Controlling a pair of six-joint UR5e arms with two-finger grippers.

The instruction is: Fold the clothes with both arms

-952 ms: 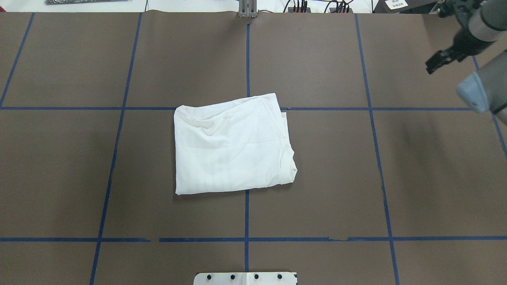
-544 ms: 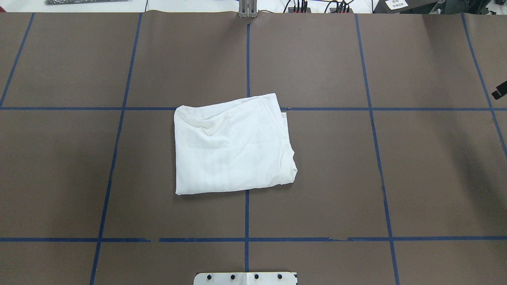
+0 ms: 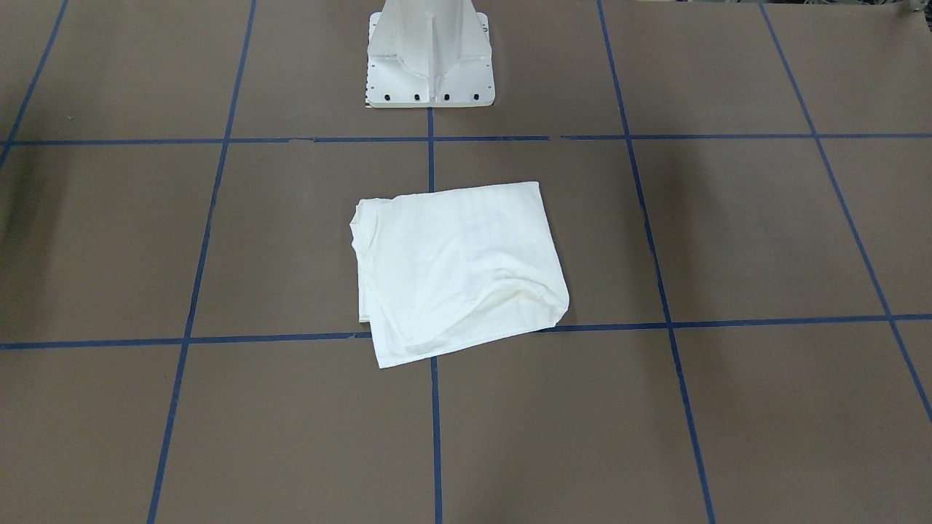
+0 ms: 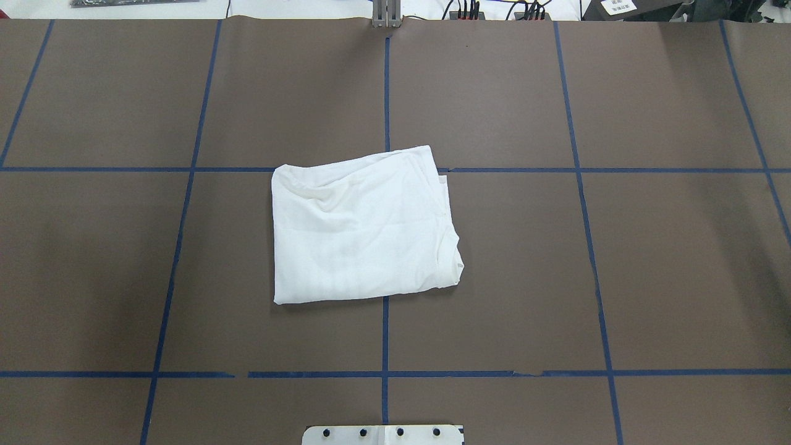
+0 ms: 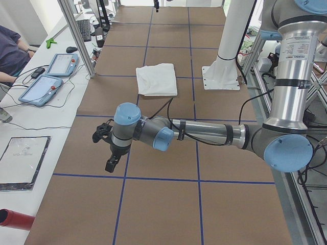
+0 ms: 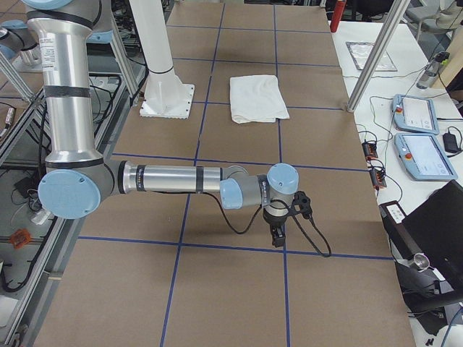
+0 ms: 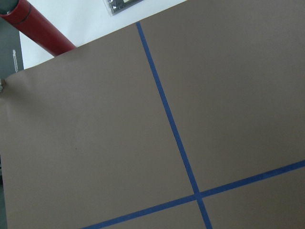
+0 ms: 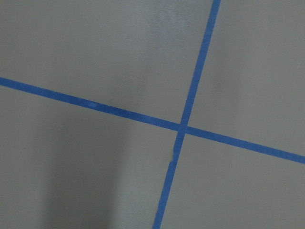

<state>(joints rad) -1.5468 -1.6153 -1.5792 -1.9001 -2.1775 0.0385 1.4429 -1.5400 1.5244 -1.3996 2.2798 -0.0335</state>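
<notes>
Front-facing view: the white shirt (image 3: 459, 269) lies folded to a rough rectangle on the brown table (image 3: 728, 233), just in front of the white pedestal base (image 3: 429, 54).

Overhead view: its loose folded layers are at the right edge. A white label (image 4: 618, 6) far beyond the base is too small to read.

Left side view: the left gripper (image 5: 103, 150) hangs over the table, well apart from the base. I cannot tell if it is closed.

Right side view: the same holds for the right gripper (image 6: 289, 219).

Wrist views: blue tape lines (image 8: 183, 126) cross on the table, and the left one shows a red tube (image 7: 38, 28).

Overhead and front views look steeply down on the middle of the table (image 4: 494, 93) from opposite sides; end views look along it; wrist cameras face it closely.
</notes>
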